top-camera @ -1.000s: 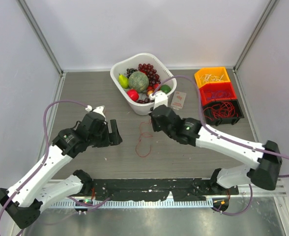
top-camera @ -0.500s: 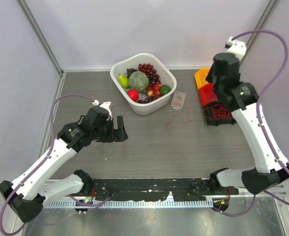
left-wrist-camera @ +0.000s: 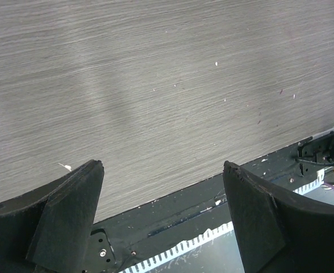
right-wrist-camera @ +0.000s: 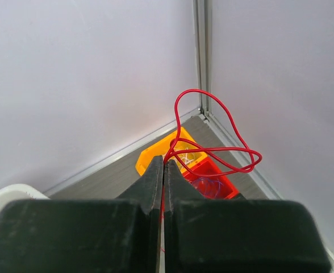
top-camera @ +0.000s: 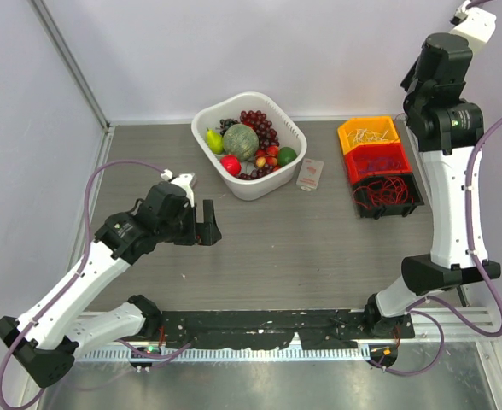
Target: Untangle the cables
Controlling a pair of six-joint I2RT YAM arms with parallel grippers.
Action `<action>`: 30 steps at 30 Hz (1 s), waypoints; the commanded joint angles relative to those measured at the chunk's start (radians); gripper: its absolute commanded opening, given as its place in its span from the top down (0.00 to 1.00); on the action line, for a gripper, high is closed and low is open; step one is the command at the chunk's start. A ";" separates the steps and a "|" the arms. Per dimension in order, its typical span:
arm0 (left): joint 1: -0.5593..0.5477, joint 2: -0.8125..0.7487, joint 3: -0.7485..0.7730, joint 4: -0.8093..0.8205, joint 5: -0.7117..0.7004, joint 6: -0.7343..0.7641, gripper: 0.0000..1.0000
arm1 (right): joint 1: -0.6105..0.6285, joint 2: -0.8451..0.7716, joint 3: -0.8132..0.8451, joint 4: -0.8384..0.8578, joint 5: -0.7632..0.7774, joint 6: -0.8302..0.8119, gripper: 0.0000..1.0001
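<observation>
My right gripper is shut on a thin red cable whose loops stick out past the fingertips. It hangs high over the far right corner, above an orange bin and a red bin. In the top view the right gripper is raised above the bins; the cable shows only faintly there. The orange bin holds white wires, the red bin purple-blue wires, the black bin red wires. My left gripper is open and empty over bare table, as its wrist view shows.
A white fruit basket stands at the back centre. A small flat packet lies to its right. White walls close in the back and both sides. The black rail runs along the near table edge.
My right arm has swung from the table's middle up to the far right corner, carrying the red cable off the table. The left gripper has barely moved.
</observation>
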 commanded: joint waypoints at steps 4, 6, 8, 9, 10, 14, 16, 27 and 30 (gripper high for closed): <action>0.001 -0.016 0.024 0.005 0.012 0.043 0.10 | -0.018 -0.002 0.100 0.028 0.065 -0.054 0.99; 0.003 -0.014 0.022 0.008 0.012 0.045 0.10 | -0.020 -0.003 0.124 0.031 0.079 -0.062 0.99; 0.001 -0.013 0.024 0.011 0.013 0.049 0.10 | -0.020 -0.007 0.154 0.040 0.093 -0.074 0.99; 0.001 -0.010 0.025 0.013 0.015 0.051 0.10 | -0.021 -0.005 0.163 0.048 0.094 -0.082 0.99; 0.003 -0.007 0.027 0.016 0.017 0.055 0.09 | -0.020 -0.005 0.183 0.057 0.096 -0.081 0.99; 0.003 0.010 0.039 0.016 0.017 0.060 0.09 | -0.020 -0.008 0.215 0.083 0.116 -0.108 0.99; 0.003 0.012 0.039 0.016 0.017 0.063 0.09 | -0.020 -0.007 0.226 0.094 0.137 -0.122 0.99; 0.003 0.000 0.035 0.008 0.012 0.064 0.09 | -0.029 0.038 0.209 0.151 0.188 -0.186 0.99; 0.003 -0.007 0.033 -0.005 -0.002 0.071 0.09 | -0.049 0.049 0.188 0.162 0.200 -0.190 0.99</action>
